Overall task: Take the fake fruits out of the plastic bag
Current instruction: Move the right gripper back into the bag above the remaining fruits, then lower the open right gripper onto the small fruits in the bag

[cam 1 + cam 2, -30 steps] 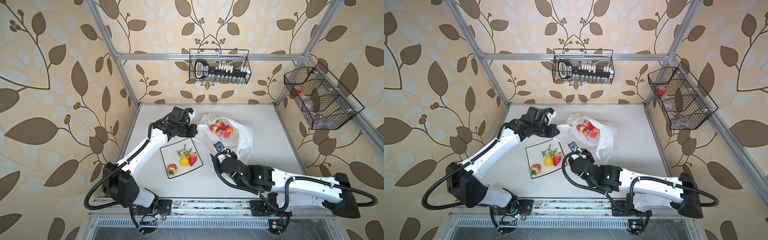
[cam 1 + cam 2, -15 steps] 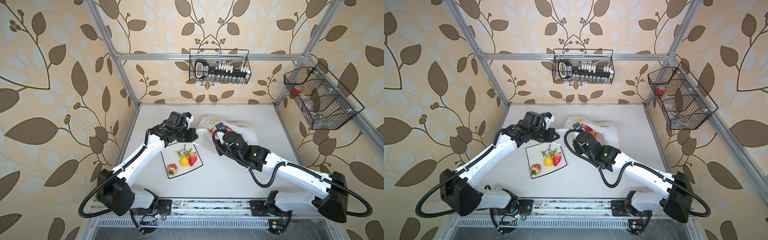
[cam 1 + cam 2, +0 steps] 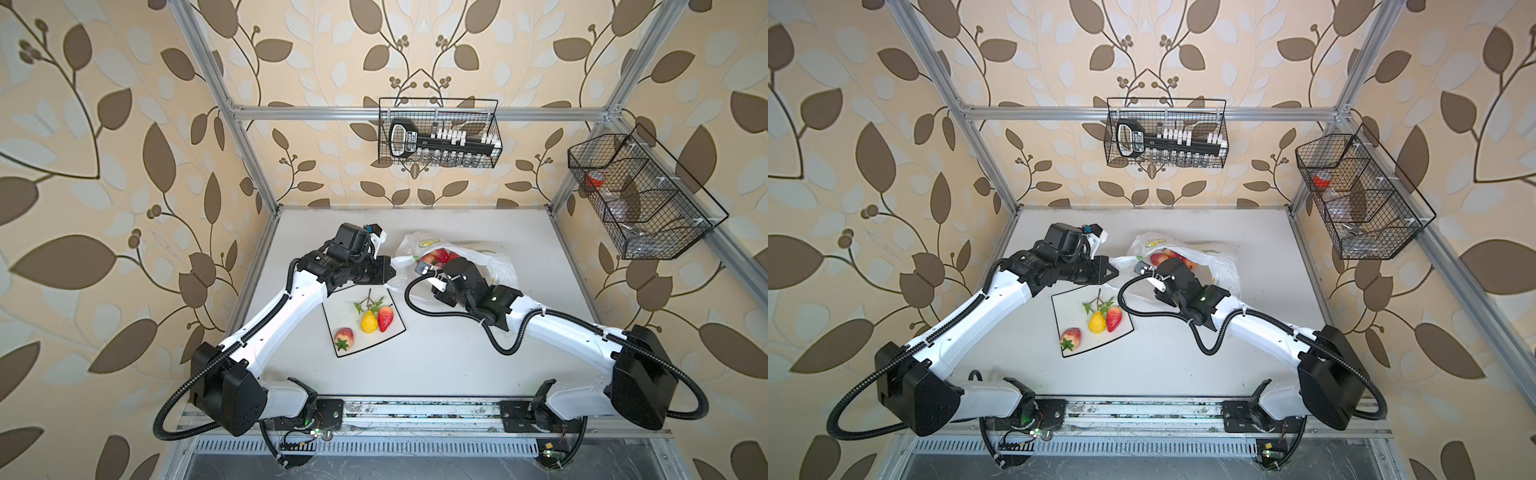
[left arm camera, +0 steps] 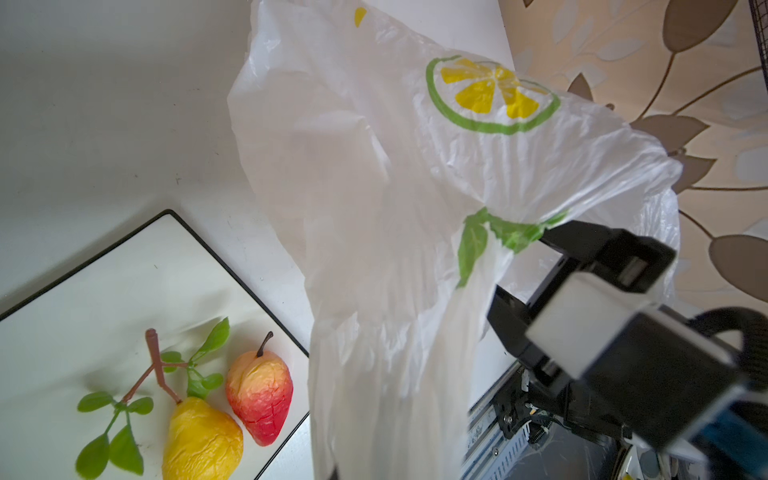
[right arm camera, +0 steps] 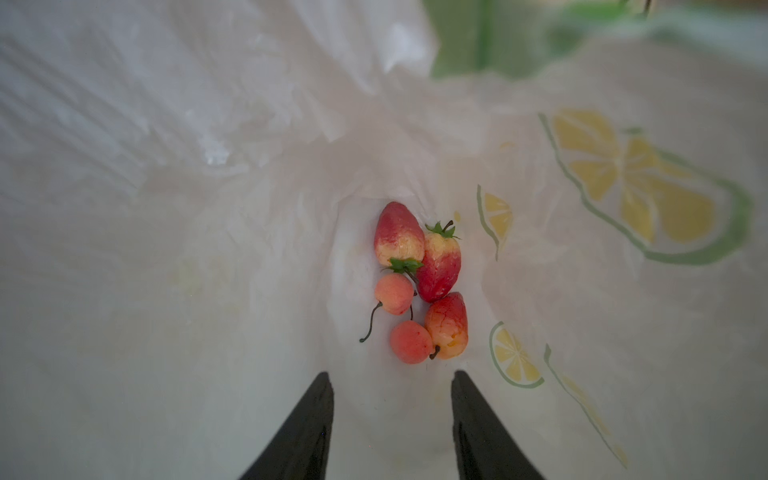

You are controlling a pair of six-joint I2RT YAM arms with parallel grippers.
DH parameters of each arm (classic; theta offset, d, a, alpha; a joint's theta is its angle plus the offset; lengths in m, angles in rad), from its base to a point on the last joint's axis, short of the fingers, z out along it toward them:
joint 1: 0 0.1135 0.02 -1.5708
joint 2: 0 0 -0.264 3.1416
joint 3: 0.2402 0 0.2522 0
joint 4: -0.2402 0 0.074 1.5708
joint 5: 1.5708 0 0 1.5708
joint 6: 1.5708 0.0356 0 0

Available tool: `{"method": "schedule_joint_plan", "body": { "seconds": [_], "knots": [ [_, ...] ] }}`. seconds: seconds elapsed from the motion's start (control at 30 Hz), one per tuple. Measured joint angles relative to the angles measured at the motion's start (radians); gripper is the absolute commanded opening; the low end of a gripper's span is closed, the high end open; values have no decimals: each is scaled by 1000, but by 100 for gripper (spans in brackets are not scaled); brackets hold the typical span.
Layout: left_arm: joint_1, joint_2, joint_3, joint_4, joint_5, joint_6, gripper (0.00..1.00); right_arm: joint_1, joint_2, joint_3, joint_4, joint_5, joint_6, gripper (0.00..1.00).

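We've got left claw (image 3: 390, 271) clamped on bag (image 3: 500, 266) edge, holding the mouth open so right claw (image 5: 390, 374), jaws apart, can reach fruits (image 5: 436, 270) inside.

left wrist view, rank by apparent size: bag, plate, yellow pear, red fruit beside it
1. thin white lemon-print plastic bag
2. square white black-rimmed plate
3. yellow plastic pear and red plastic fruit: about alike, pear cropped

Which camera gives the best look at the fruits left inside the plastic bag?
The right wrist view: the fruits lie clustered, unobstructed, inside the plastic bag, ahead of the right gripper. Both top views show only red glimpses through its mouth, partly behind that gripper. The left wrist view shows only the bag's outside.
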Motion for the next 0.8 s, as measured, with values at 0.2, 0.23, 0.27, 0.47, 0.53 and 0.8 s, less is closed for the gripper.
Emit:
{"method": "schedule_joint_plan", "body": {
  "seconds": [0.2,0.23,0.27,0.47,0.53,0.8],
  "knots": [
    [0,-9,-2,1,-3,5,0,-62,89,-29,24,23,-130,47],
    [0,-12,-5,2,-3,5,0,-76,103,-29,28,26,-130,47],
    [0,-17,-9,2,-3,7,0,-91,118,-28,32,28,-127,48],
    [0,-42,-44,5,9,18,0,-154,202,6,-10,21,22,53],
    [0,-50,-66,9,24,18,0,-164,220,29,-37,5,98,54],
    [0,-100,-157,44,72,-1,0,-176,239,100,-127,-53,461,56]
  ]
}}
